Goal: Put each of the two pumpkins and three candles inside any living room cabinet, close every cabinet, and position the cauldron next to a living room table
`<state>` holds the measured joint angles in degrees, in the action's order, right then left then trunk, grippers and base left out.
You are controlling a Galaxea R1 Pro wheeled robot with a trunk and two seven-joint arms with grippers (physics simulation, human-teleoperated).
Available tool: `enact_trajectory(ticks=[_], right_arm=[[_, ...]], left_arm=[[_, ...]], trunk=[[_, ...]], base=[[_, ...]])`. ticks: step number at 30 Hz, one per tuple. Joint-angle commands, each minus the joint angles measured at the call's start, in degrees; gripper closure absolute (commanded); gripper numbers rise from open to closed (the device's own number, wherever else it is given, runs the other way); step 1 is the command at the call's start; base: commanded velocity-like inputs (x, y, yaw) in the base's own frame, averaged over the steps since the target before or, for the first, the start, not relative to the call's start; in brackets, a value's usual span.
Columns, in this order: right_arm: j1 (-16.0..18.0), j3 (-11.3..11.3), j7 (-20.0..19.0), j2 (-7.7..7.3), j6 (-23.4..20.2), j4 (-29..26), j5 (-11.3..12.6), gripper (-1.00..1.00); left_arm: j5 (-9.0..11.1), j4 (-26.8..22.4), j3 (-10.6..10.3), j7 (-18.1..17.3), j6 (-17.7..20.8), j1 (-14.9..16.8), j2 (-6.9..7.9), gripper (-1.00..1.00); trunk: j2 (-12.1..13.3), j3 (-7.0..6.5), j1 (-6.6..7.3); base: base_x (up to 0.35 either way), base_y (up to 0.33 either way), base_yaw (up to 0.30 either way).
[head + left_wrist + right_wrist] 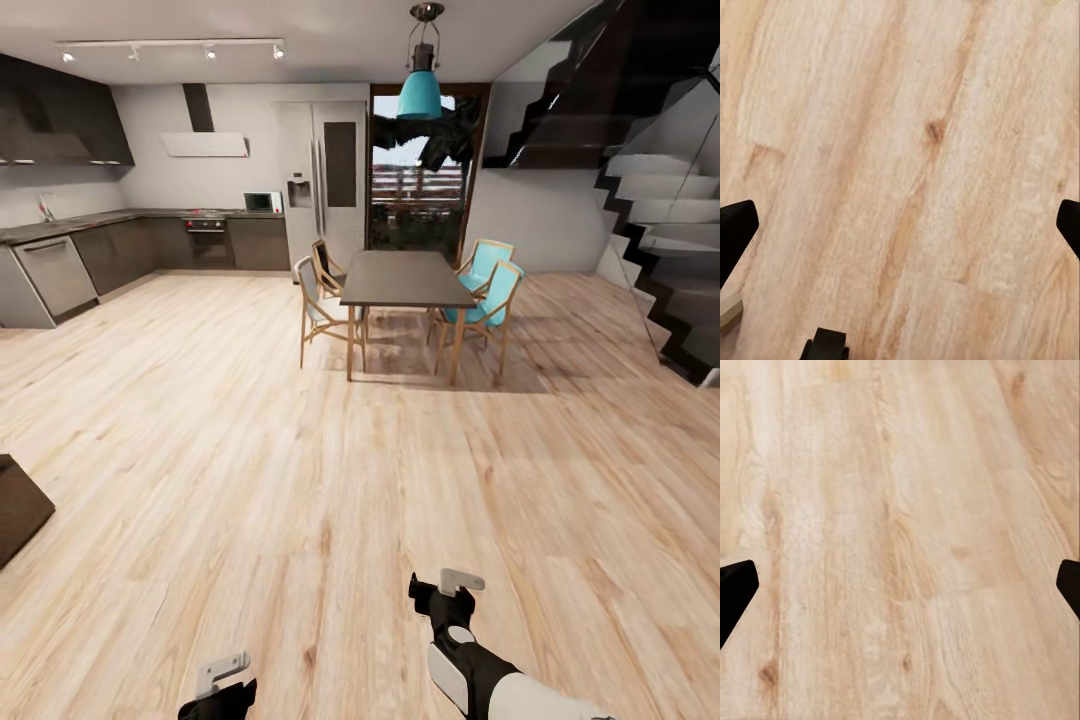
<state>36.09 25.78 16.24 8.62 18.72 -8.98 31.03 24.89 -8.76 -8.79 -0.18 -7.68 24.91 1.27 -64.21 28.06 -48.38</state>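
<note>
both grippers, left gripper [900, 225] & right gripper [900, 585], spread wide w/ nothing between, hanging over bare wood floor [300, 450]. dining table [405, 280] w/ chairs [490, 295] ahead, kitchen counter [100, 225] far left. dark furniture corner [15, 515] at left edge; can't tell what it is.

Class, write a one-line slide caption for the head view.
Robot faces a dining table with chairs across bare wood floor, kitchen behind, both arms low and empty.

A pale, knotty wooden plank floor [300, 450] carries a dark rectangular dining table [405, 278] at twelve o'clock, wooden chairs [322, 310] flanking it.
</note>
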Motion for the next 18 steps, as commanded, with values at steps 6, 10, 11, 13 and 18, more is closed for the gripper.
enact_trajectory(ticks=[6,10,11,13,18], right_arm=[[0.04,0.49,0.28,-0.01,0.17,0.03,0.43,-1.00],[0.04,0.49,0.28,-0.01,0.20,0.01,0.43,-1.00],[0.04,0.49,0.28,-0.01,0.22,0.04,0.43,-1.00],[0.04,0.49,0.28,-0.01,0.23,0.03,0.43,-1.00],[0.04,0.49,0.28,-0.01,0.23,0.09,0.43,-1.00]], left_arm=[[0.51,0.06,-0.52,-0.01,-0.23,0.05,-0.04,-1.00],[0.51,0.06,-0.52,-0.01,-0.23,0.05,-0.06,-1.00],[0.51,0.06,-0.52,0.00,-0.23,0.05,-0.08,-1.00],[0.51,0.06,-0.52,0.00,-0.23,0.05,-0.11,-1.00],[0.51,0.06,-0.52,0.01,-0.23,0.05,-0.08,-1.00]], trunk=[[-0.03,0.05,-0.03],[-0.03,0.05,-0.03],[-0.03,0.05,-0.03],[-0.03,0.05,-0.03],[-0.03,0.05,-0.03]], base=[[0.318,-0.047,0.271],[0.317,-0.134,0.285],[0.300,-0.183,0.287],[0.289,-0.205,0.288],[0.277,-0.218,0.289]])
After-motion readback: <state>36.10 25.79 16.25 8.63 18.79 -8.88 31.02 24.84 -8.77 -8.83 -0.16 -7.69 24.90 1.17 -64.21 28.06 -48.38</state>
